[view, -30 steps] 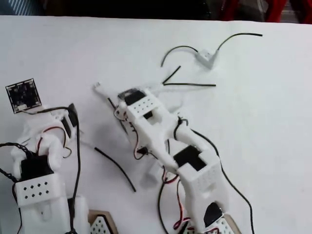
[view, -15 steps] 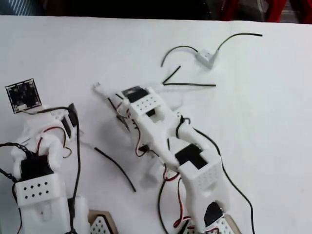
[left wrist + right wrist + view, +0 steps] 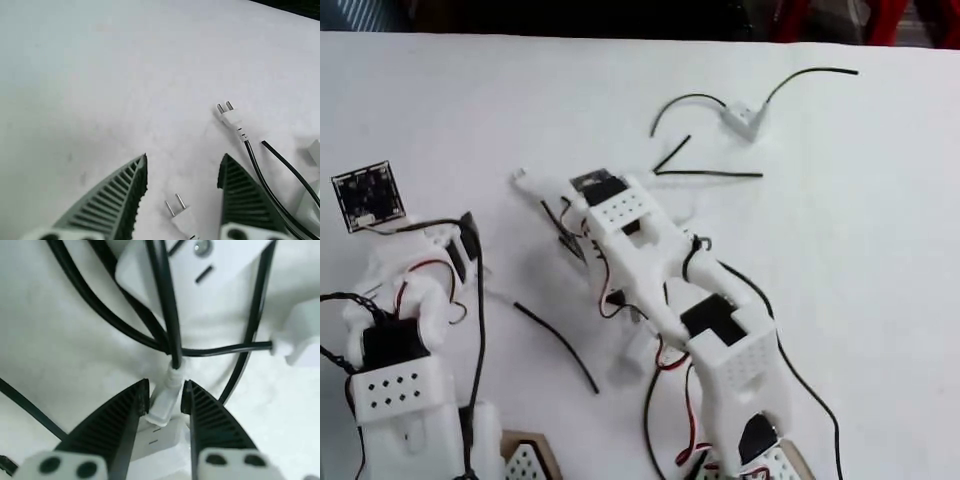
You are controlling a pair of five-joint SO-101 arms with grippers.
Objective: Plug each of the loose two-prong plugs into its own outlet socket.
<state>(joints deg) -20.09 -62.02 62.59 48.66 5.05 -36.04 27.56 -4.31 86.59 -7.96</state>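
The desk (image 3: 880, 280) is a plain white sheet-like surface, matte and faintly smudged, running back to a dark strip of room along its far edge. In that strip are red shapes (image 3: 880, 20) at one corner and a blue-striped patch (image 3: 360, 12) at the other.

The left claw (image 3: 184, 157) hangs low over the desk with its ribbed fingers spread wide. A loose plug (image 3: 181, 216) lies flat on the desk between them, prongs pointing away and touching neither finger. A second plug (image 3: 231, 118) lies farther out, its black cord (image 3: 260, 170) trailing back past one finger.

The right claw (image 3: 166, 384) is closed on a held plug (image 3: 166, 402), pinching its white body from both sides. The plug's lead (image 3: 165, 300) runs up out of the grip. Its prong end meets a white socket block (image 3: 157, 442); whether the prongs are seated cannot be told.

Another socket piece (image 3: 741, 118) lies well apart near the far side of the desk, with thin black wires curling from it.
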